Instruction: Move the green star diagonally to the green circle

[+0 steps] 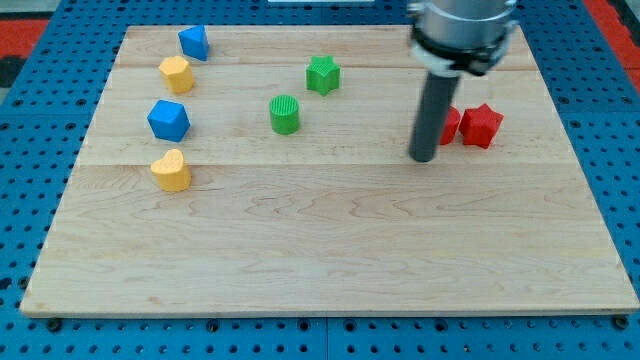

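The green star [322, 75] sits on the wooden board [330, 250] near the view's top centre. The green circle [285, 114] stands just below and to the left of it, a small gap apart. My tip [423, 157] rests on the board well to the right of both green blocks, about level with the circle's lower edge. The rod rises from the tip to the arm at the view's top.
A red block [449, 124], partly hidden behind the rod, and a red star [481, 125] sit just right of the tip. At the left stand a blue block [194, 42], a yellow block [176, 74], a blue block [168, 120] and a yellow heart [171, 170].
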Motion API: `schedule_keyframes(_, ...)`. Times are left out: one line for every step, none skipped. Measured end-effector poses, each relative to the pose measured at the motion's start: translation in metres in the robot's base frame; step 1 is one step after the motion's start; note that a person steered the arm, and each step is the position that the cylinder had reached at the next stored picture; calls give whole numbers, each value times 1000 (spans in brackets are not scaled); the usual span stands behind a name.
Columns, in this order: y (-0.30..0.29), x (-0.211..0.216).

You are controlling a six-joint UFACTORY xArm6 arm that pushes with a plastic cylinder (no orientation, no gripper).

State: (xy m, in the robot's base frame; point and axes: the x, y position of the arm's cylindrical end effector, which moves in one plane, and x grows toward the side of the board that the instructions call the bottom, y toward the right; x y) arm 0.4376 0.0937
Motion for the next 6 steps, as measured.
schedule_keyframes(-9,5)
schedule_keyframes(-24,-40)
schedule_keyframes(19,-111)
schedule_keyframes(13,-178)
schedule_keyframes(-9,-214)
schedule_keyframes(-86,-208)
